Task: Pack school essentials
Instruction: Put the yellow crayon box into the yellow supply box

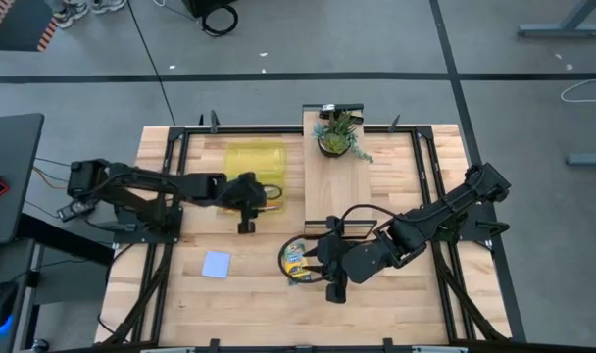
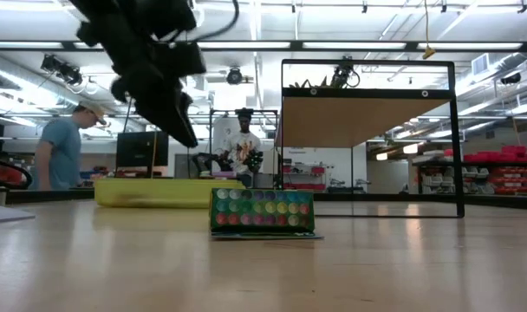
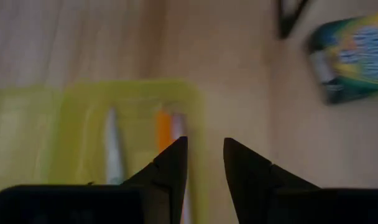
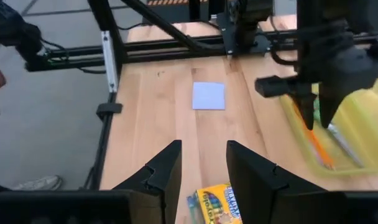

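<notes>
The green-and-yellow crayon box (image 1: 298,263) (image 2: 262,212) rests on the table. My right gripper (image 1: 329,279) (image 4: 204,165) is open and hovers just on the box's right, with the box (image 4: 217,204) below its fingers. The pale blue notepad (image 1: 217,264) (image 4: 209,96) lies flat to the left. A yellow tray (image 1: 254,163) (image 3: 133,130) holds an orange pencil (image 3: 163,129) and other thin sticks. My left gripper (image 1: 247,218) (image 3: 206,152) is open above the tray's near edge. I cannot make out scissors or a red pen.
A potted plant (image 1: 337,135) stands on a light wooden board (image 1: 342,186) at the far middle. A black frame (image 1: 180,147) edges the table. Bare wood lies near the notepad. Two people (image 2: 64,152) stand in the room beyond.
</notes>
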Available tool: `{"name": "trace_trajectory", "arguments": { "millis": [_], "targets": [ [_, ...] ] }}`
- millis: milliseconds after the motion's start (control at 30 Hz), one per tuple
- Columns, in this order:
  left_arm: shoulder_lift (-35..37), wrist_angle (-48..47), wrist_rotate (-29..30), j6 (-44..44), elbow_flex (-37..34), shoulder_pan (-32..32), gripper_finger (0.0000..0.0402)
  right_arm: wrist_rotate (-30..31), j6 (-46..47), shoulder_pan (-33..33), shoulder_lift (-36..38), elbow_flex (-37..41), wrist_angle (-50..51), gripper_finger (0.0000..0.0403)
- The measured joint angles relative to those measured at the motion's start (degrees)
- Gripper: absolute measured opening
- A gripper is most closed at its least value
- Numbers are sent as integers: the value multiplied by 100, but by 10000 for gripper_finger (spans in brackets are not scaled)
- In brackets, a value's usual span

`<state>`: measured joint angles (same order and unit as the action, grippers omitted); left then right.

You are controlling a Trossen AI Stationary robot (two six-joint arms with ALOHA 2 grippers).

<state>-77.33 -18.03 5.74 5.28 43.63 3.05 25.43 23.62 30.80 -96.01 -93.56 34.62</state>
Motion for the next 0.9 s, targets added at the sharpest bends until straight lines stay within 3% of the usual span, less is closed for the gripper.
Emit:
{"name": "trace_trajectory", "arguments": {
  "millis": [167,300,500,700,900],
  "targets": [
    [27,-31,-8,-539,7,-680,115,-579,261,103,2,81,186,132],
    [10,57,3,-958,7,-1239,116,-629,582,207,-4,381,285,132],
    [-79,185,268,-1665,5,-1734,120,-626,1320,328,-14,1443,-777,132],
    [-547,835,328,-1781,-2,-1952,144,-294,2089,419,-13,2263,-1568,132],
    [-1057,1277,348,-1653,-2,-1923,163,271,2649,758,-327,2268,-1933,132]
  ]
}}
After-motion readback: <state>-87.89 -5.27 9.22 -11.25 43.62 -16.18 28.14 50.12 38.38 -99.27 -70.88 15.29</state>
